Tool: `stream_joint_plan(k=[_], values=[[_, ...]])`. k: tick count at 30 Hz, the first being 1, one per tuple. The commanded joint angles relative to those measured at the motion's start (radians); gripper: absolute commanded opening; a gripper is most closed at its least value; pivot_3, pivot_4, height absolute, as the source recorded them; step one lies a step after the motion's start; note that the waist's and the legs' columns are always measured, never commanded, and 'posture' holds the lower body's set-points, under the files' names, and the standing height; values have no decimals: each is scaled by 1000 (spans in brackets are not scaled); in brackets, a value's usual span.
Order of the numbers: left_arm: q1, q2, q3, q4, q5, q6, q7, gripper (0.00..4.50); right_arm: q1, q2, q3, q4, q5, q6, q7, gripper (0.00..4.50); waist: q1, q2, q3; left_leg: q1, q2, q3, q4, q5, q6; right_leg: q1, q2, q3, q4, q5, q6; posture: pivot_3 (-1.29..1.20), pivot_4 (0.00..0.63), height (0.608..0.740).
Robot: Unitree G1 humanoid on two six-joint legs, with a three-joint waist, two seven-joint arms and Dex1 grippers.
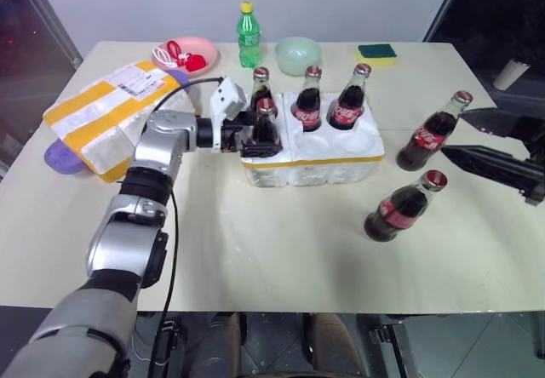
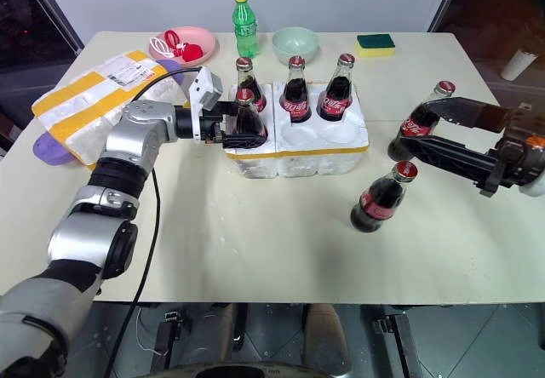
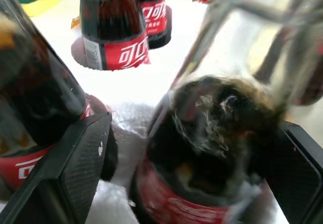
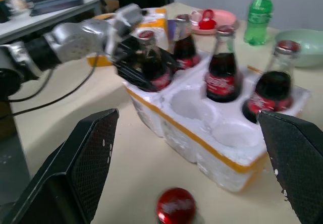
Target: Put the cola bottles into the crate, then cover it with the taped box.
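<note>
The crate, a low white foam tray with a yellow band, stands at mid-table. Three cola bottles stand in its back wells. Another cola bottle sits in the front-left well. My left gripper is open around that bottle, with a gap showing beside one finger. Two more cola bottles stand on the table at the right. My right gripper hovers open near them. The taped box lies at the left.
A green plastic bottle, pink plate, pale green bowl and sponge line the far edge. A purple item lies under the taped box. Two front wells of the crate hold nothing.
</note>
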Motion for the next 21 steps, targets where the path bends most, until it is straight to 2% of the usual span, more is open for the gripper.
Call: stream_joint_plan(k=[1,6,8,10,12,15,18,21], values=[[-26,139,123,-234,-184,269,-72,4446,67,-19,-196,18,-48,23,62,4500,0,0,0,-1,0,-1,0,0,0,0,0,0,0,0,0,0,150,739],[76,381,184,-524,-407,564,-228,4446,312,91,-414,-70,-105,51,141,4500,0,1,-1,0,0,-1,-3,0,1,1,1,0,-1,-2,1,0,150,739],[199,467,163,-682,-449,585,-287,4446,412,189,-458,-136,-74,65,127,4500,1,3,-2,4,0,-1,-2,-1,1,4,0,0,-1,-2,2,0,150,739],[319,509,129,-809,-440,540,-304,4446,504,283,-449,-221,-82,37,108,4500,7,3,-2,10,0,0,-3,-1,1,10,0,0,-2,-3,0,0,150,739],[400,483,106,-870,-415,481,-267,4446,579,377,-378,-315,-160,-42,87,4500,7,2,-2,14,0,0,-2,-1,0,15,-1,0,-3,-7,-6,0,150,739],[429,363,80,-866,-369,434,-101,4446,635,498,-257,-397,-224,-131,26,4500,7,0,-4,16,2,0,-1,-2,-1,21,-1,-1,-6,-9,-3,0,150,739],[421,276,62,-849,-354,414,-14,4446,654,563,-141,-423,-282,-200,-12,4500,5,0,-5,14,2,0,0,-1,0,21,-1,-1,-13,-6,-7,0,150,739],[411,243,35,-846,-347,396,8,4446,653,592,-52,-407,-329,-249,-57,4500,2,0,-4,14,1,1,-2,-1,0,20,-1,0,-14,-4,-9,0,150,739]])
